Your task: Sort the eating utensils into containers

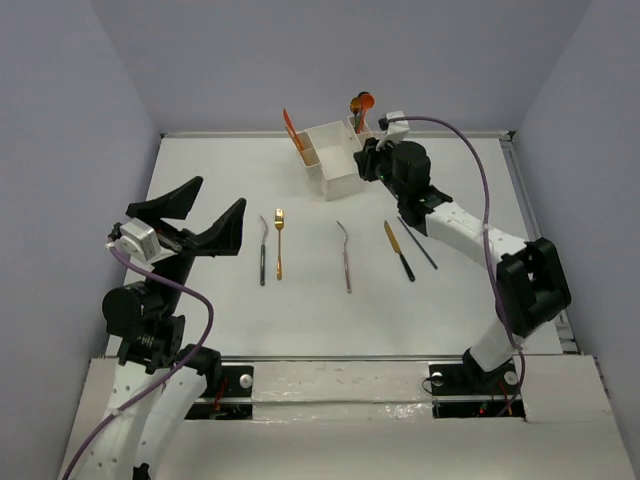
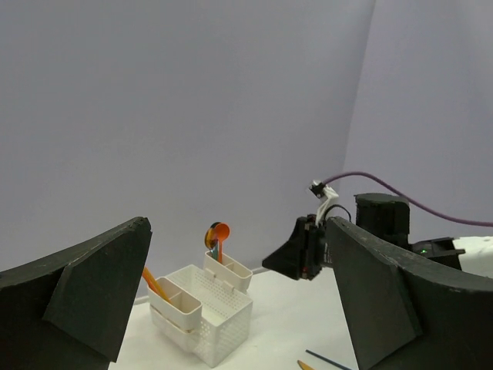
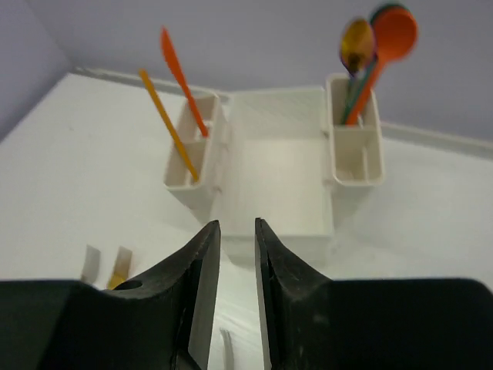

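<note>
White tabletop [image 1: 220, 170]: right gripper [image 3: 236, 225], jaws narrowly parted and empty, faces the white box [image 3: 273, 116]; left gripper [image 1: 218, 195] gapes wide.

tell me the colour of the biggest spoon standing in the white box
Orange; the spoon shows best in the right wrist view.

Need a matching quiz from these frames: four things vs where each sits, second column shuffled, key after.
Things:
1. orange spoon
2. orange knife
3. gold fork
4. left gripper

Places:
a. lying flat on the table
b. raised off the table, jaws wide, nothing between them
c. standing in the right side compartment of the white box
d. leaning out of the box's left side compartment

Pairs: 1-c, 2-d, 3-a, 4-b
</note>
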You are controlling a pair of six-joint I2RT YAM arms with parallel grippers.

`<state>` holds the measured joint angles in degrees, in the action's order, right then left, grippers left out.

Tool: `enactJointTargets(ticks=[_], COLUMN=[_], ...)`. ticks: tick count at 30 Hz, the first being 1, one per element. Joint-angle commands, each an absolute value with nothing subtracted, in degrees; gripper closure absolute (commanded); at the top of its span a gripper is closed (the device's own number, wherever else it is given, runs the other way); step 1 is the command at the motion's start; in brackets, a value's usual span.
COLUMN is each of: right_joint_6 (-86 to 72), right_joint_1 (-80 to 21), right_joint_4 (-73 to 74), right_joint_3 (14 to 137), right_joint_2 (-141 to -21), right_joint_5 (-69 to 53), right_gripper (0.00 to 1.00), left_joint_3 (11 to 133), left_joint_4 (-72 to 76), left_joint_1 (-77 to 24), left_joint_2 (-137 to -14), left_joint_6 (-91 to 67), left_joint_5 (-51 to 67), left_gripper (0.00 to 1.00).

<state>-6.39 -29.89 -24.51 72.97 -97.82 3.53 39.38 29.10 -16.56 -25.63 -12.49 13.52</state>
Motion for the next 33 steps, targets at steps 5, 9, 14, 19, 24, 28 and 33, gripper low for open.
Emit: enactJointTargets(ticks=[5, 9, 14, 19, 24, 28, 33], right_joint_6=[-15.21, -13.80, -12.14, -10.29, -9.93, -9.93, -9.58], right_joint_1=[-16.98, -14.42, -13.27, -13.27, -13.27, -13.27, -13.27], right_joint_4=[8.95, 16.16, 21.34, 24.87, 25.22, 25.22, 25.58], right_joint_3=[62.41, 61.53, 63.62, 64.34, 65.74, 67.06, 68.64], right_joint_2=[-92.28, -93.95, -96.93, -100.37, -104.93, -107.49, -109.77], right_joint_5=[10.37, 9.76, 7.82, 5.89, 5.89, 3.17, 2.37], right_gripper=[0.65, 0.62, 0.59, 0.51, 0.48, 0.60, 0.75], left_joint_3=[40.96, 40.96, 40.96, 40.96, 40.96, 40.96, 40.87], left_joint_4=[32.17, 32.17, 32.17, 32.17, 32.17, 32.17, 32.17], left_joint_1=[-16.87, -17.40, -17.40, -17.40, -17.40, -17.40, -17.40], left_joint_2=[-24.26, -24.26, -24.43, -24.26, -24.08, -24.08, -23.91], left_joint_6=[-12.22, -12.22, -12.22, -12.22, -12.30, -12.30, -12.30], left_joint_5=[14.15, 13.97, 14.06, 13.97, 14.15, 13.97, 13.97], left_gripper=[0.01, 0.01, 0.01, 0.01, 0.01, 0.01, 0.01])
